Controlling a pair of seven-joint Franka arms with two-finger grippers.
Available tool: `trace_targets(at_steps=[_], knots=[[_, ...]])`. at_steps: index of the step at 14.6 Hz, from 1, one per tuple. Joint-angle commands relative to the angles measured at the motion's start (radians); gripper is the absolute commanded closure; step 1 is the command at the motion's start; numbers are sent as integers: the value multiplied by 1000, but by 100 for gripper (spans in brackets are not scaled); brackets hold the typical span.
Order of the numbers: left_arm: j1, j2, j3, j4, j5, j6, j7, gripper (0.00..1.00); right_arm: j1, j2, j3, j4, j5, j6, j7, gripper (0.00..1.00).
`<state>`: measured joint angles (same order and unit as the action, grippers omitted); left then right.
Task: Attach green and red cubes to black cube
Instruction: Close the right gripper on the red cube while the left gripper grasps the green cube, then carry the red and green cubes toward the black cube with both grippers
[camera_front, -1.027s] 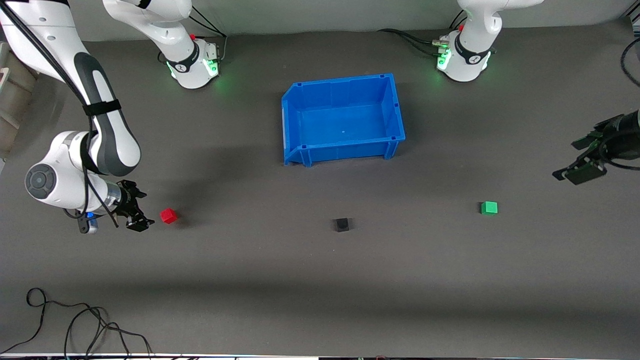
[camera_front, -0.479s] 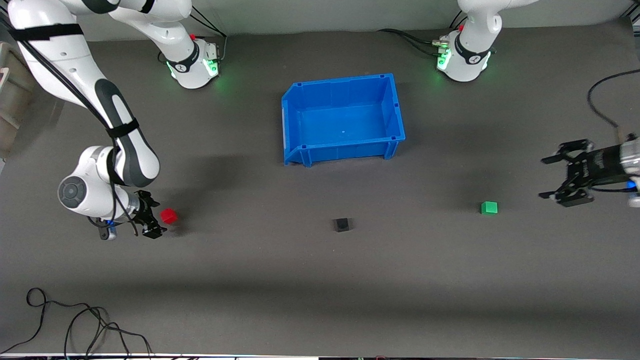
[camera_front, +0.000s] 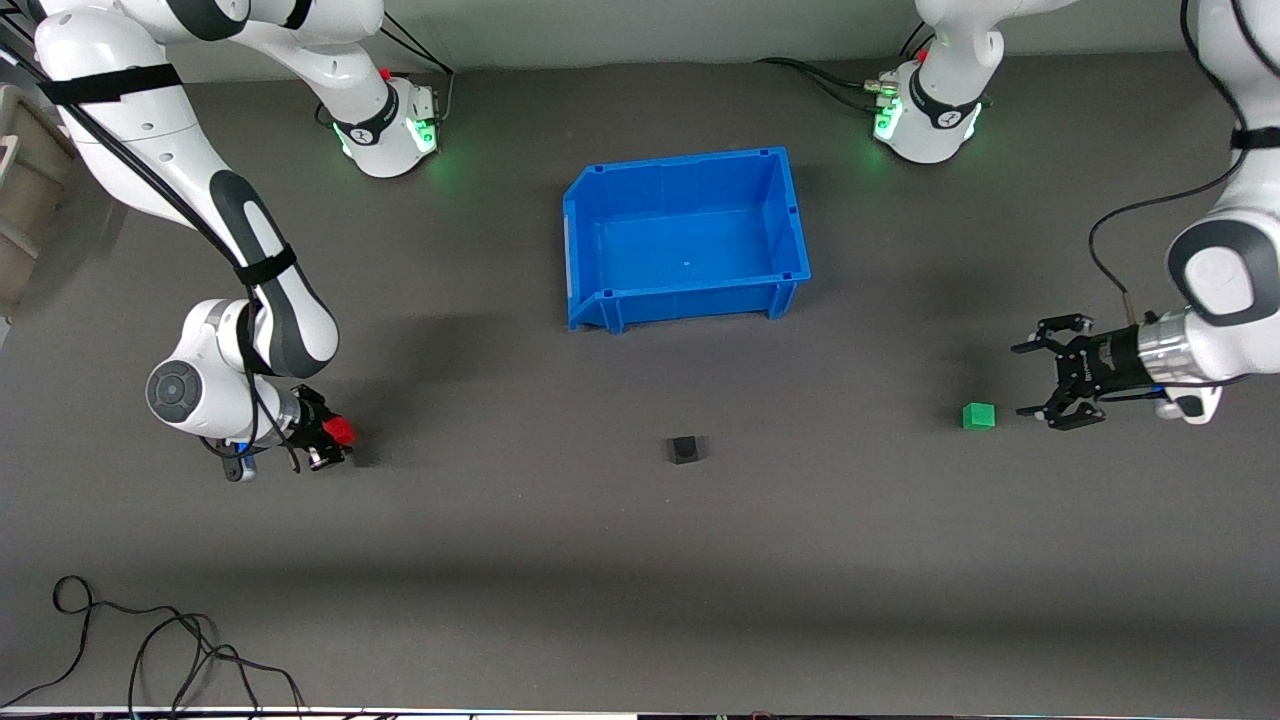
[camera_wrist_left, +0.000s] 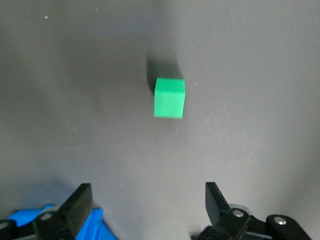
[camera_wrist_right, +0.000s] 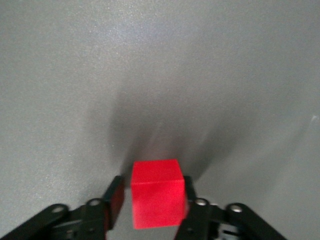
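Sat on the dark table (camera_front: 640, 560), three small cubes in a rough row across its width, all nearer the front camera than the blue bin (camera_front: 685, 237). Red cube (camera_front: 340, 431) at the right arm's end, black cube (camera_front: 684, 449) in the middle, green cube (camera_front: 979, 415) toward the left arm's end, each well apart from the next. Right claw (camera_front: 322, 443) low at the table, fingers (camera_wrist_right: 114, 197) closing about two facing sides of the red cube (camera_wrist_right: 157, 192); not yet gripped, by the look of the right wrist view, with a gap left between the left pad and the cube and its shadow spread on the table ahead of it. Left claw (camera_front: 1050, 385) still high above the table, short of the green cube, toward the left arm's end of the table, spread wide and holding nothing. Seen from the left wrist, green cube (camera_wrist_left: 169, 97) alone on bare table, clear of both fingertips (camera_wrist_left: 80, 205) and not between them. Black cube untouched, resting flat with a small dark recess showing on its face, nearer the front camera than the bin. Bin open-topped, with nothing seen in it. Loose black cable (camera_front: 150, 650) coiled at the table's near edge, at the right arm's end.
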<state>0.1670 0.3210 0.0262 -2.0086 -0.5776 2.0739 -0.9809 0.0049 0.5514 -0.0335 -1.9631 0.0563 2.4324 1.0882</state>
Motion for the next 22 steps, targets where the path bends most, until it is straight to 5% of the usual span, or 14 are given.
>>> trace_targets(at_steps=[1, 3, 6, 12, 16, 20, 22], knots=[[-12, 48, -3, -15, -27, 87, 1, 0, 7, -10, -6, 7, -51, 4, 9, 61], [-11, 88, -5, -13, -48, 129, 34, 0, 6, -8, -9, 6, -62, 4, 9, 61], [-4, 137, -5, -13, -134, 161, 151, 0, 7, -13, -6, 7, -59, 2, 19, 76], [-17, 197, -5, -1, -137, 221, 183, 0, 15, -38, 125, 113, -21, -7, 310, 76], [-17, 217, -5, -1, -137, 236, 202, 0, 105, 15, 138, 222, -18, -10, 487, 76], [-3, 217, -5, 4, -136, 221, 214, 56, 199, 74, 144, 320, -18, -9, 668, 76], [-3, 216, -5, 17, -136, 206, 206, 72, 271, 155, 142, 464, -15, -10, 812, 76]])
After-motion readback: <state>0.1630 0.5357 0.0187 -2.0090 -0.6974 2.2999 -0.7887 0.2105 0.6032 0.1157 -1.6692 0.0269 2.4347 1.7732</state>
